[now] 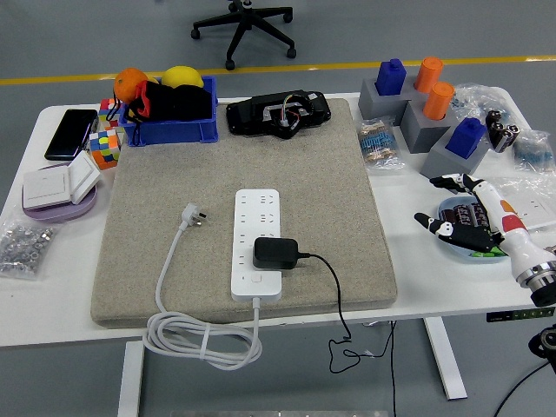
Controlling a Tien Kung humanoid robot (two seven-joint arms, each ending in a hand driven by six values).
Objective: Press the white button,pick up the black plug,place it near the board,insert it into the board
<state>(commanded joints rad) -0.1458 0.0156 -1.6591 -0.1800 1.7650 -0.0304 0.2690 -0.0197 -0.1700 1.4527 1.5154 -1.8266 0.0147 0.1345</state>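
A white power strip [257, 245] lies lengthwise in the middle of a grey felt mat [174, 174]. The black plug [275, 254] sits on the strip's lower sockets, and its black cord [334, 295] runs right and hangs over the table's front edge. The strip's white button [253, 280] is at its near end. The strip's own white cable [195, 334] loops at the front left, with its white plug [193, 215] lying on the mat. My right hand [465, 213] hovers at the table's right side, far from the strip, fingers spread and holding nothing. The left arm is out of view.
A blue bin [169, 130] with fruit and a black device [278, 113] stand at the back. Grey blocks with blue and orange pegs [426, 100] are at the back right. A small dish [473, 239] lies under my right hand. Cubes, a phone and a bag of nuts are at the left.
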